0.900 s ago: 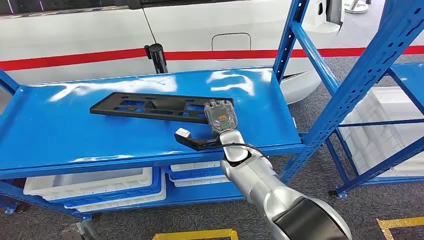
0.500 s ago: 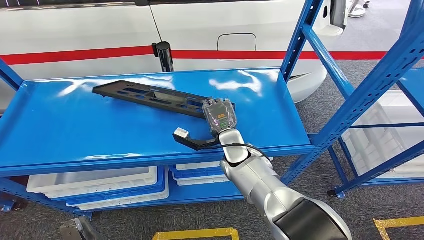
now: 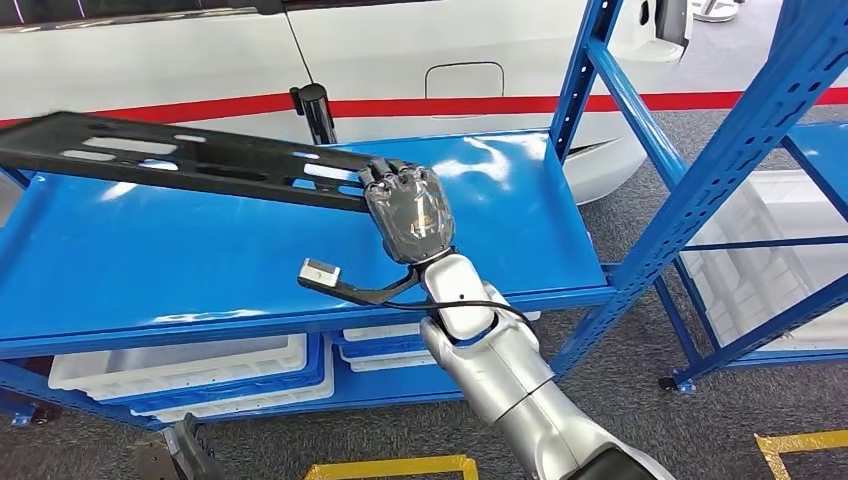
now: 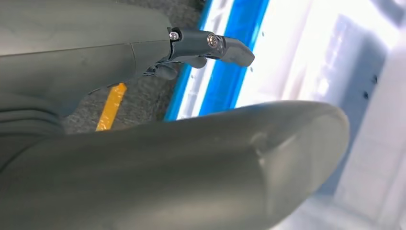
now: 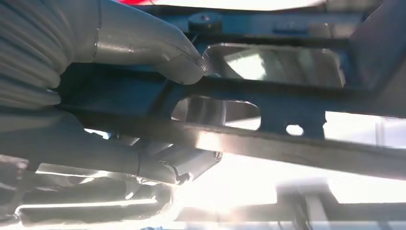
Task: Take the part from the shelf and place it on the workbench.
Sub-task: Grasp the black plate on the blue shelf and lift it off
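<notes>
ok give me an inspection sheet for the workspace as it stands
surface: blue shelf, glossy, bare where it shows.
job's things: long black part raised off the shelf, tilted, its far end reaching the picture's left edge.
clutter: nothing seen on the top shelf; white bins on the level below.
hands: right hand grips the part's near end, thumb pressed on its frame; left hand holds nothing, fingers apart.
cables: thin black cable looped at the right wrist.
surroundings: white car with a red stripe behind, second blue rack to the right, yellow floor tape.
</notes>
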